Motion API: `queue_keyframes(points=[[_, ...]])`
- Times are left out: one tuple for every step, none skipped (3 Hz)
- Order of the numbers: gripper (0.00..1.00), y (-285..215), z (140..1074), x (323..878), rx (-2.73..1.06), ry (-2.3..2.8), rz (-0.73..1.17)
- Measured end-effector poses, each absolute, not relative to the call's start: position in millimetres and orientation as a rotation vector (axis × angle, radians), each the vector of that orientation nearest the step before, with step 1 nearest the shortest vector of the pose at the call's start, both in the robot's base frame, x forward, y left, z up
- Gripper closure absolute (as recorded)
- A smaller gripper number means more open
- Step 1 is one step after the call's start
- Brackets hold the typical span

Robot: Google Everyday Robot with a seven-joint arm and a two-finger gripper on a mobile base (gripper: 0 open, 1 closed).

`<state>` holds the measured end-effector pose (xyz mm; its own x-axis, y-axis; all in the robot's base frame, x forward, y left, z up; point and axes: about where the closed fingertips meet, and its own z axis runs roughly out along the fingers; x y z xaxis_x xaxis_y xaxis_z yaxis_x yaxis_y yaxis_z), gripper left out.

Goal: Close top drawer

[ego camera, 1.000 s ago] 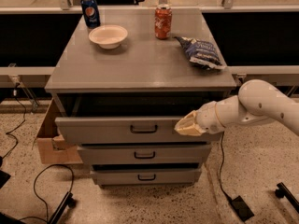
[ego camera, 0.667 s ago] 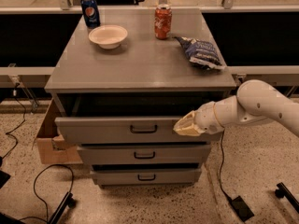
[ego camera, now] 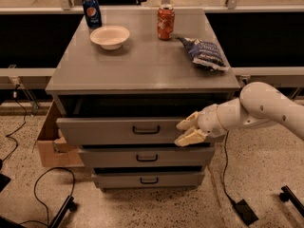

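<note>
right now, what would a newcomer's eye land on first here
The white arm reaching in from the picture's right, its gripper open against the right end of the top drawer. That drawer stands pulled out of the grey cabinet. On top sit a blue can, a white bowl, an orange can and a snack bag.

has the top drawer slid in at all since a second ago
Yes, slightly. The top drawer front now juts a little less far beyond the middle drawer below it; the gripper is at its right end.
</note>
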<state>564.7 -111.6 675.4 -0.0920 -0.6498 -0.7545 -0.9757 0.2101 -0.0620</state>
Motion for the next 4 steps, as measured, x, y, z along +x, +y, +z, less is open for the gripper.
queue_keyframes(points=[[0.0, -110.0, 674.6, 564.4, -1.515, 1.818, 0.625], [0.0, -109.9, 674.6, 564.4, -1.515, 1.818, 0.625], [0.24, -108.7, 674.4, 561.8, -1.522, 1.818, 0.627], [0.47, -101.1, 673.5, 554.5, -1.562, 1.817, 0.635]])
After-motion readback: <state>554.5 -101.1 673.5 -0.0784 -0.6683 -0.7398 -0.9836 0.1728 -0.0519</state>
